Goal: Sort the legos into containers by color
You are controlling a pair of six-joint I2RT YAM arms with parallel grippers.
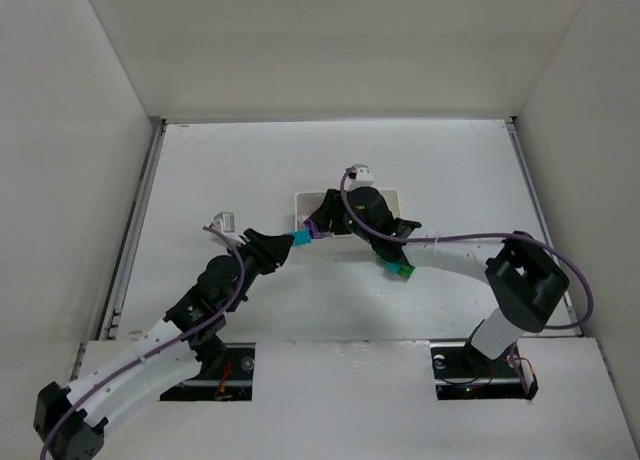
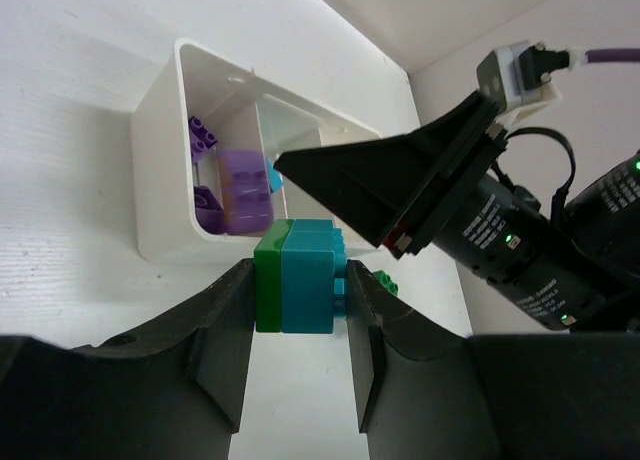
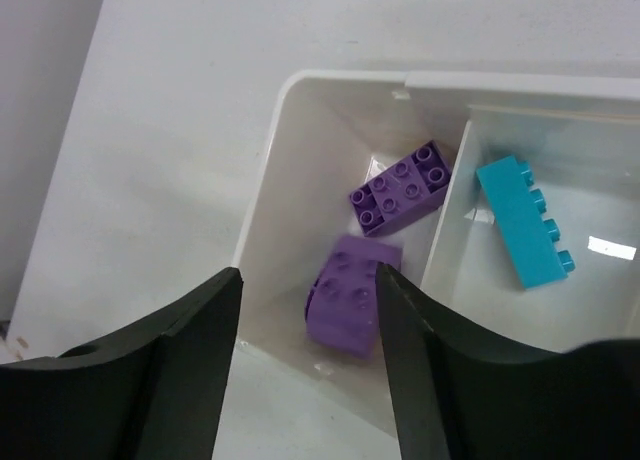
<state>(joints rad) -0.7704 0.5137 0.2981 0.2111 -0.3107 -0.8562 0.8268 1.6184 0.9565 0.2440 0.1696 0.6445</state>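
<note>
My left gripper (image 2: 300, 295) is shut on a small stack of a green and a cyan brick (image 2: 305, 278), held above the table just in front of the white tray (image 2: 160, 170). In the top view the left gripper (image 1: 292, 241) and its stack (image 1: 300, 239) are beside the right gripper (image 1: 318, 226). My right gripper (image 3: 308, 310) is open and empty over the tray's left compartment (image 3: 270, 200). Two purple bricks (image 3: 400, 187) (image 3: 350, 295) lie in that compartment. A cyan brick (image 3: 525, 222) lies in the middle compartment.
A green brick (image 1: 402, 271) with a teal piece beside it lies on the table under my right forearm; it also shows in the left wrist view (image 2: 385, 282). My right arm covers most of the tray (image 1: 305, 197). White walls enclose the table on three sides.
</note>
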